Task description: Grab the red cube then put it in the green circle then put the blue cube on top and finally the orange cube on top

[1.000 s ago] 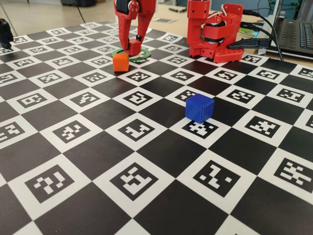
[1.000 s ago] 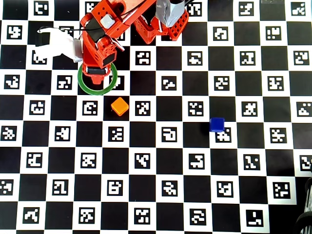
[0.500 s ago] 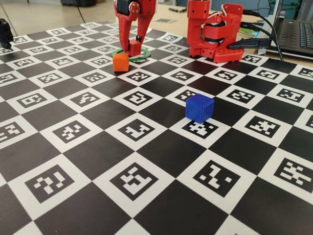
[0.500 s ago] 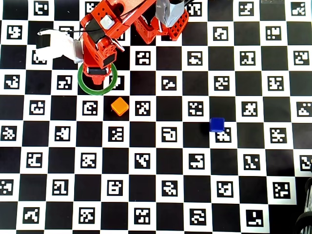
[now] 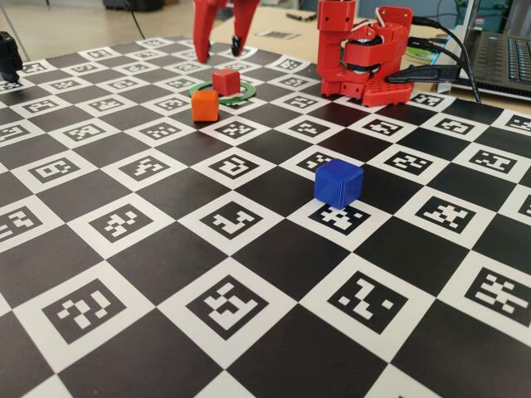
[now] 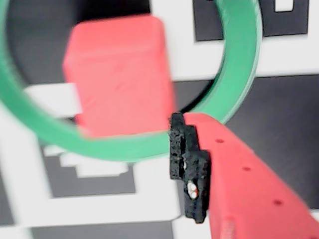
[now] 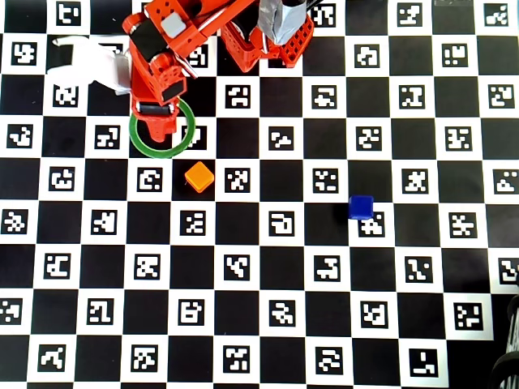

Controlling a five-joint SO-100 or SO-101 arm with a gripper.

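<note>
The gripper (image 5: pixel 221 37) has let go and lifted, fingers spread; the red cube (image 5: pixel 225 81) sits inside the green circle (image 5: pixel 202 89). Step 1 looks done; the blue cube (image 5: pixel 338 182) is next.

Checkerboard marker mat (image 5: pixel 249 249) — a laptop (image 5: pixel 502 58) and cables (image 5: pixel 448 41) behind it.

A black-and-white checkerboard mat (image 5: pixel 166 195) printed with square marker codes covers the table across most of the frame. Behind it, upper centre, lies pale wooden tabletop (image 5: pixel 66 25). An open laptop (image 5: pixel 502 58) sits at upper right.
</note>
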